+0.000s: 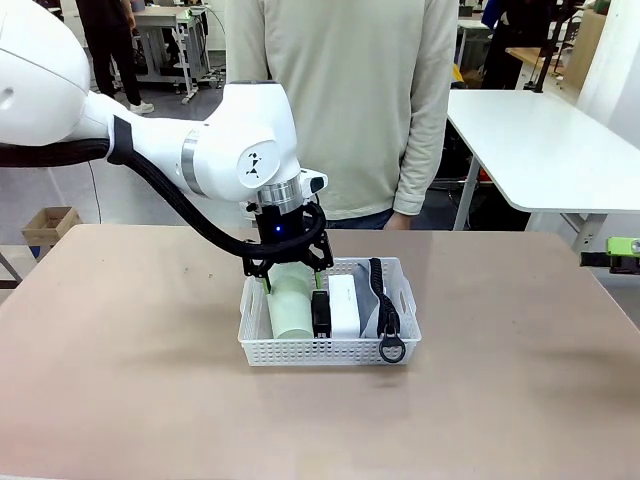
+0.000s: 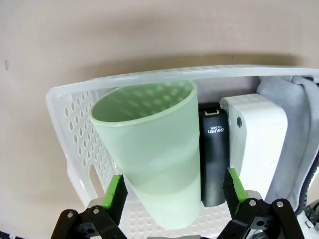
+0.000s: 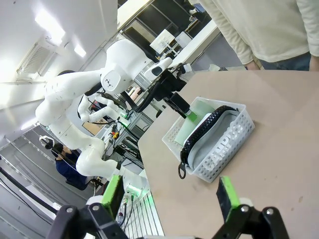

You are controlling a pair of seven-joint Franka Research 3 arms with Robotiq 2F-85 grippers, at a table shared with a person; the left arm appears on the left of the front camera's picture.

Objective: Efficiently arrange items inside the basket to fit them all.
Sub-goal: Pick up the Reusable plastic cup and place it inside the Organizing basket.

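I've got all four items sitting in the basket (image 1: pixel 330 350) now, so by my reading the packing is as good as done. The pale green tumbler (image 1: pixel 292 300) lies on its side along the basket's left end; in my left wrist view its mouth faces the far wall. Just beside it the black stapler (image 1: pixel 321 312) is tucked in lengthwise, touching or nearly touching the small white box (image 1: pixel 345 303) on its other side. The grey CAMPUS pouch (image 3: pixel 222 142) stands on edge against the right wall, its black zipper ring (image 1: pixel 391 349) hanging out over the front corner.

My left claw (image 1: pixel 290 275) hangs right over the tumbler, jaws apart, green pads (image 2: pixel 115 195) either side of the cup and not pressing it that I can see. So the cup looks released. What's left, I'd say, is lifting clear without nudging it.

My right claw (image 3: pixel 169 196) sits well off at the table's right edge, jaws apart, holding nothing.

Around me: the table (image 1: pixel 500 380) is bare wood-tone, and a person (image 1: pixel 345 100) in a cream top stands at the far side, directly behind the basket. Nothing blocks a straight lift, though the tumbler's rounded side could roll if a pad catches it.
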